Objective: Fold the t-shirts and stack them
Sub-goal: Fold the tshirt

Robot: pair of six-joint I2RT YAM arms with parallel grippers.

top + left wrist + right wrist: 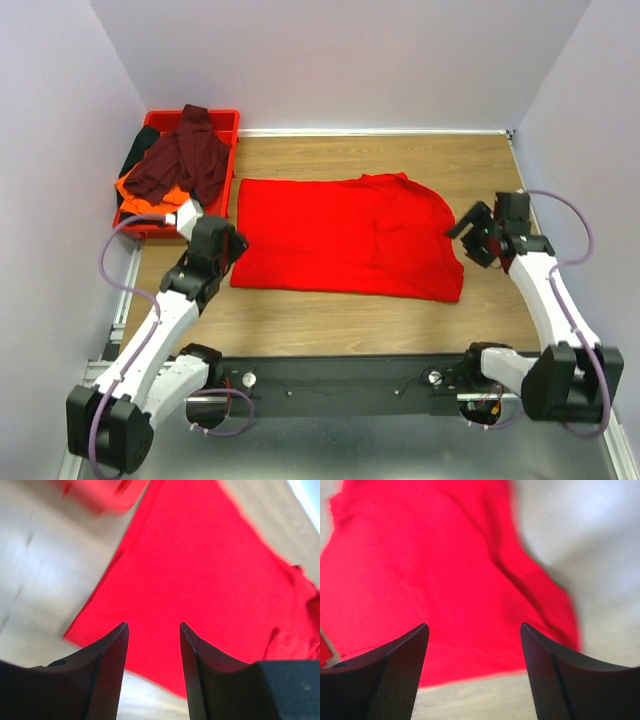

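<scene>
1. left gripper point(234, 243) hangs just off the middle of the left edge of the bright red t-shirt point(345, 235), jaws well apart with nothing between them. its wrist view shows only red cloth and wood beneath the gap.
2. right gripper point(478, 235) hovers at the shirt's right edge, jaws spread wide and empty, with red cloth below them.
3. the bright red t-shirt lies flat in the middle of the wooden table point(400, 160), collar at the right edge. its right side is rounded, and the sleeves cannot be made out.
4. the red tray point(225, 118) in the far-left corner holds a heap. the dark maroon t-shirt point(185, 160) lies on top. the orange t-shirt point(135, 190) peeks out beneath it at the near left. the black t-shirt point(140, 145) shows only as a sliver against the far-left wall.
5. the left arm's wrist covers part of the tray's near rim.
6. both wrist views are blurred. in the left one the tray is a smeared red shape, cut off at the top left.
7. the shirt's left edge runs near the tray's right wall, with a narrow strip of wood between them.
8. a band of wood shows between the near edge and the arm bases, and another between the far edge and the back wall.
9. more wood lies right of the shirt, up to the side wall.
</scene>
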